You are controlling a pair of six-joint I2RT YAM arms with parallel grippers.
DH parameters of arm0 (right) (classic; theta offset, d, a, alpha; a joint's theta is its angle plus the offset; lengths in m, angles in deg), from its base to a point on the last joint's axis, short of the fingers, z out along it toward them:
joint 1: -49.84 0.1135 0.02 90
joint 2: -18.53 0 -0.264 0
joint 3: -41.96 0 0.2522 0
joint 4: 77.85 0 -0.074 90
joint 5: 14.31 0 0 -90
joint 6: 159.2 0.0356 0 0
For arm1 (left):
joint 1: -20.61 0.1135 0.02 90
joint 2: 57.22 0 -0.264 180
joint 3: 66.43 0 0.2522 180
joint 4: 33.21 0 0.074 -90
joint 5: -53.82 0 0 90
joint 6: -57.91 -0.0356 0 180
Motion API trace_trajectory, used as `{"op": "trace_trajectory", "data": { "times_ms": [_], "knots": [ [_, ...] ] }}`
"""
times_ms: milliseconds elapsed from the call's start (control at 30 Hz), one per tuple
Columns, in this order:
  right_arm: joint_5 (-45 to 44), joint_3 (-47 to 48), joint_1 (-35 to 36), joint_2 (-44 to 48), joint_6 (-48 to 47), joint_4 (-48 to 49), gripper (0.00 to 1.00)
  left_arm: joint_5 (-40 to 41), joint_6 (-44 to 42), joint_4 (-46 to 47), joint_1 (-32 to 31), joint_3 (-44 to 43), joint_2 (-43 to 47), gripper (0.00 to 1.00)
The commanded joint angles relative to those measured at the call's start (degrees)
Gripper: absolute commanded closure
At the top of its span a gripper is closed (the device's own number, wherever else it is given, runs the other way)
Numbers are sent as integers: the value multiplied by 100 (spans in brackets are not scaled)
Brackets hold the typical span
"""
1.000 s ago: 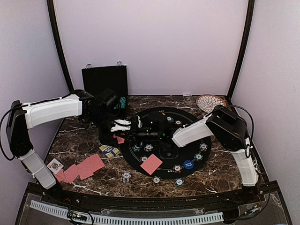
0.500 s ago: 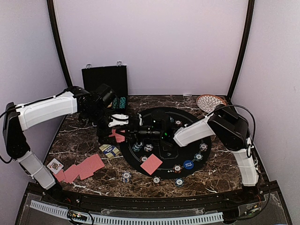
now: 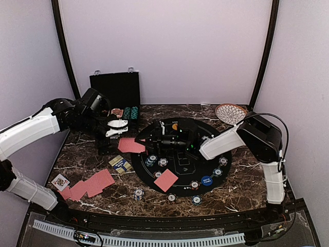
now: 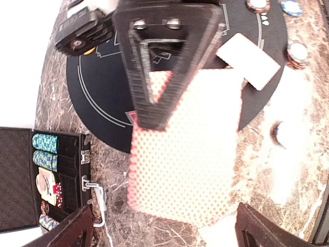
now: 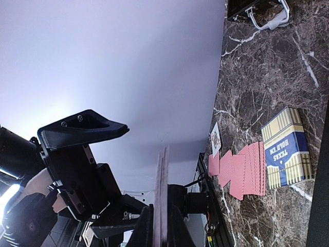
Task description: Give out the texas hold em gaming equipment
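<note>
A small stack of red-backed playing cards (image 3: 130,145) hangs over the left rim of the black mat (image 3: 181,170), with my right gripper (image 3: 144,143) shut on it. In the right wrist view the cards (image 5: 163,180) stand edge-on between the closed fingers (image 5: 145,231) of my right gripper (image 5: 162,226). My left gripper (image 3: 111,130) is open, just left of the cards and apart from them. In the left wrist view the cards (image 4: 185,154) fill the space ahead of my left gripper (image 4: 169,231). Poker chips (image 3: 163,162) and a blue marker disc (image 3: 206,180) lie on the mat.
One red card (image 3: 166,180) lies on the mat. A fan of red cards (image 3: 90,185), a face-up card (image 3: 60,181) and a card box (image 3: 120,164) lie front left. An open black case (image 3: 115,90) stands at the back, a wicker plate (image 3: 230,112) back right.
My left gripper opened wider and rose. The right gripper stays shut on the cards, which now show flatter beside the mat.
</note>
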Motion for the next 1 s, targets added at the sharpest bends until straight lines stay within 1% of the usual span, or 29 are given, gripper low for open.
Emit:
{"op": "trace_trajectory", "data": {
  "times_ms": [0, 167, 367, 567, 900, 967],
  "knots": [
    [230, 10, 33, 16, 199, 625, 100, -553, -192, 234, 46, 386, 444, 1],
    [282, 54, 92, 50, 125, 506, 100, -676, -372, 251, 46, 601, 394, 1],
    [251, 204, 156, -41, 161, 476, 100, -886, -448, 312, 36, 430, 81, 1],
    [290, 437, 235, -165, 171, 398, 100, -738, -425, 517, 29, 269, -298, 1],
    [283, 574, 265, -248, 120, 250, 100, -654, -437, 652, 24, 177, -420, 1],
    [275, 549, 270, -257, 123, 247, 100, -618, -454, 666, 28, 210, -423, 4]
  ]
}}
